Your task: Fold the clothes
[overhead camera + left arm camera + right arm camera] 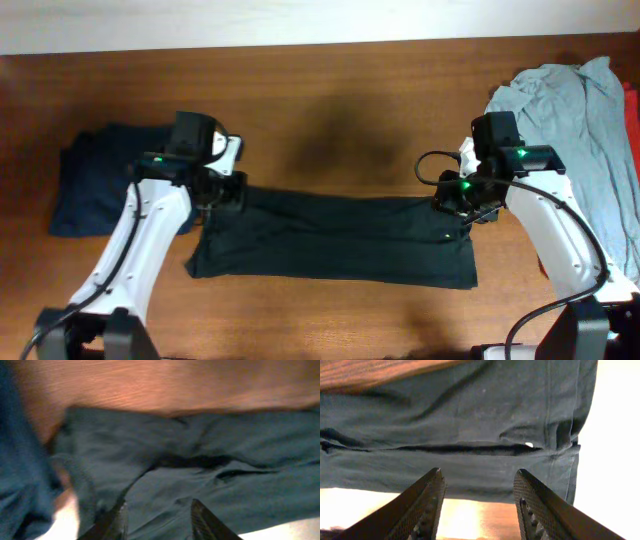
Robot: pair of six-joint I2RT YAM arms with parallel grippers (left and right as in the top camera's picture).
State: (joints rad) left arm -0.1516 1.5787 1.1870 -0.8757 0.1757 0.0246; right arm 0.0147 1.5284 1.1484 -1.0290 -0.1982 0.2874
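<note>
Black tee [335, 238] lies mid-frame on the desk [330, 110], folded into a long band. Left hand [226, 194] and right hand [468, 206] sit at its upper corners, both part-open, gripping nothing. We'd pinch both ends evenly and lift together, w/o dragging. Limp matte cotton, soft creases, stitched hem.

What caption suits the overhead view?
Left gripper and right gripper, both open, at opposite ends of the folded black T-shirt.

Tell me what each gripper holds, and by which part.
Nothing is held. The left gripper and the right gripper both stand open over the black T-shirt, with no cloth between the jaws.
</note>
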